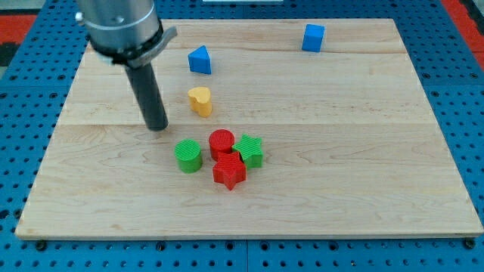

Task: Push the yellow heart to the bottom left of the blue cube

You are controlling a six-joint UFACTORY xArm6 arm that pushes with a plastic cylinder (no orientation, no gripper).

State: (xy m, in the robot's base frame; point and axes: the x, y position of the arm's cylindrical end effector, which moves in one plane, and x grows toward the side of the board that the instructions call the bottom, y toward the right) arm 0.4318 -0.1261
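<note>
Sitting upper-centre on the bench (363,151), the yellow heart (200,100) lies just below the blue triangular block (200,60) and well apart from the blue cube (313,37), which stands near the view's top right.

Goal spot: bare wood below and to the view's left of the cube. From the heart that is a long run toward the view's right and somewhat up.

My tip (156,127) is down on the bench to the view's left of the heart and slightly lower, near but not touching. No pincer on this rod, so nothing is clenched or released; it can only shove.

Key relation: the heart lies right and a little up from my tip, roughly the same heading as the goal. Judged well placed: a push from this side should drive the heart toward the cube.

Risk: an off-centre push could let the heart slip aside.

Outward: green cylinder (188,156), red cylinder (221,143), green star (249,150) and red star (229,172) cluster below, off the likely path.
</note>
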